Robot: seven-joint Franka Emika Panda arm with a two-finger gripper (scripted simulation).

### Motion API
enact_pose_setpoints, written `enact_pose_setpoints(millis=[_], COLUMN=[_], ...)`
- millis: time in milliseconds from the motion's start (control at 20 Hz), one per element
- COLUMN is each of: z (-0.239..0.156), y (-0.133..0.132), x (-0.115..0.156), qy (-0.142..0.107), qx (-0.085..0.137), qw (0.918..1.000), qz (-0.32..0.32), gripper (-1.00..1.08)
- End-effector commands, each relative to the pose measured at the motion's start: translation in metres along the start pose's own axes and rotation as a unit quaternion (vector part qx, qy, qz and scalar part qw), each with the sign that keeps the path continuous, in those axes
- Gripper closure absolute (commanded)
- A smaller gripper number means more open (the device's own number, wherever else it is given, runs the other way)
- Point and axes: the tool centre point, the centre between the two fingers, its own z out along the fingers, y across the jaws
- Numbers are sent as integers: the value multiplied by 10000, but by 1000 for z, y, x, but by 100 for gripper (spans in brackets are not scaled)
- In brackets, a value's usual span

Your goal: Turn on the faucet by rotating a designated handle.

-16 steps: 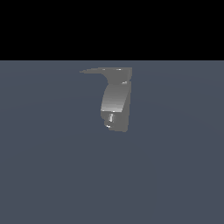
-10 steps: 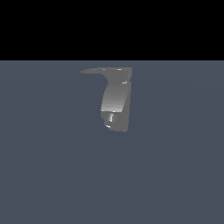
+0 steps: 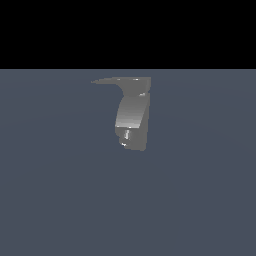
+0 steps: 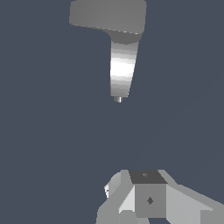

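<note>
The faucet [image 3: 132, 117] is a grey curved upright body with a small bright notch [image 3: 125, 135] low down. Its handle [image 3: 107, 80] is a thin flat blade that tapers to a point toward the exterior view's left. In the wrist view the faucet body [image 4: 121, 65] shows with a flat grey top slab [image 4: 107, 16] over it. My gripper [image 4: 140, 177] shows only in the wrist view. Its fingers sit together with no gap and hold nothing. It is well apart from the faucet and touches nothing. The gripper is out of the exterior view.
A plain dark blue-grey floor [image 3: 200, 200] lies all around the faucet. A black band fills the top of the exterior view.
</note>
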Motion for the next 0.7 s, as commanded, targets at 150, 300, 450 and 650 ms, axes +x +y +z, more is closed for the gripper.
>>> enact_pose_setpoints(millis=[150, 300, 450, 650], z=[12, 19, 27, 38], y=[-20, -33, -46, -62], x=[9, 17, 25, 38], qy=[-6, -9, -12, -17], qx=[9, 16, 23, 33], qw=[9989, 9971, 9942, 9888], qz=[458, 766, 1077, 1492], gripper=[108, 108, 108, 108])
